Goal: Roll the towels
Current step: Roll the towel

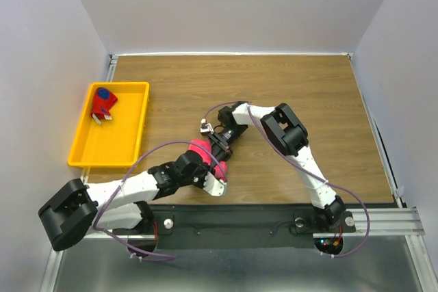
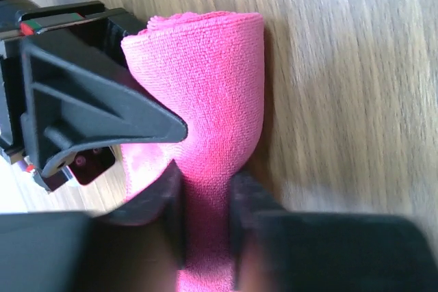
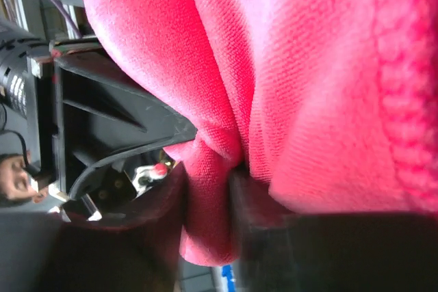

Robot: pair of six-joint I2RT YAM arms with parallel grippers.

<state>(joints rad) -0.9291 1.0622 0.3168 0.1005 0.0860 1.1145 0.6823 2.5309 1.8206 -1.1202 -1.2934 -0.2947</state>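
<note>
The plain pink-red towel (image 1: pixel 199 147) lies rolled on the wooden table between my two arms. In the left wrist view this towel (image 2: pixel 212 80) is a tight roll, and my left gripper (image 2: pixel 205 203) is shut on its near end, the cloth squeezed thin between the fingers. My right gripper (image 3: pixel 209 200) pinches a fold of the same towel (image 3: pixel 315 80) from the other side. From above, the left gripper (image 1: pixel 209 163) and the right gripper (image 1: pixel 221 147) meet at the roll. The patterned red and blue towel (image 1: pixel 104 102) sits rolled in the yellow tray.
The yellow tray (image 1: pixel 109 145) stands at the left of the table, near the left wall. Both arms cross the table's near middle, their cables looping over them. The black base rail runs along the near edge.
</note>
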